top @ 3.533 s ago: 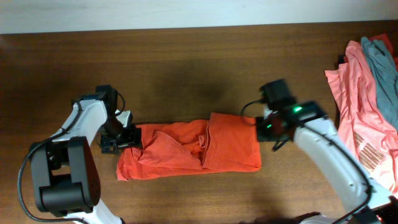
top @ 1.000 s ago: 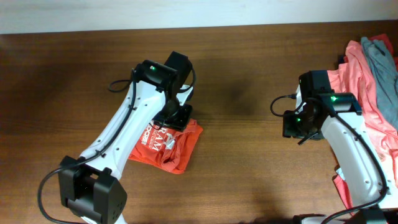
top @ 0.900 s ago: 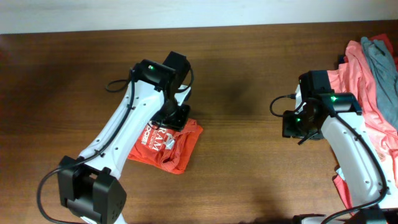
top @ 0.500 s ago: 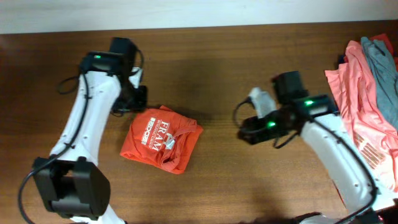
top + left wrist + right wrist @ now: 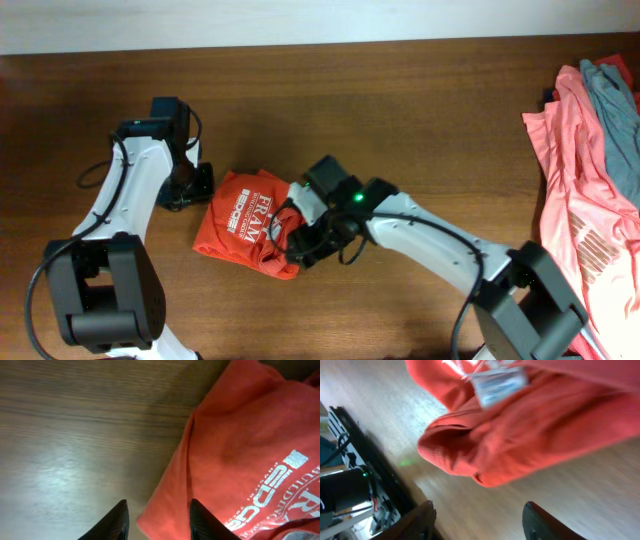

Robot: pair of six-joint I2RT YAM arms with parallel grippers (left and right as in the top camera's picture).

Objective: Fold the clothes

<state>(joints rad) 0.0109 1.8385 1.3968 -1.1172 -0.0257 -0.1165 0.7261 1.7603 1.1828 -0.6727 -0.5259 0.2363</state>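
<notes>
A folded orange-red T-shirt [image 5: 250, 225] lies left of the table's middle, its white "FRAM" print facing up. My left gripper [image 5: 200, 188] hovers by the shirt's left edge. In the left wrist view this gripper [image 5: 157, 502] is open, and the shirt's corner [image 5: 235, 455] lies below the fingers unclamped. My right gripper [image 5: 298, 245] is at the shirt's right lower edge. In the right wrist view it [image 5: 479, 505] stands open over bare wood, just short of the shirt's rolled fold [image 5: 530, 435].
More clothes lie heaped at the table's right edge: salmon-pink shirts [image 5: 575, 170] with a grey garment [image 5: 612, 105] on top. The wooden table [image 5: 420, 120] ends at a pale strip along the back. Black gear [image 5: 350, 485] shows at the left of the right wrist view.
My left arm has left the top of the shirt and swung back to its left edge. My right arm has swept from the right side across to the shirt's right edge, its jaws a little wider.
</notes>
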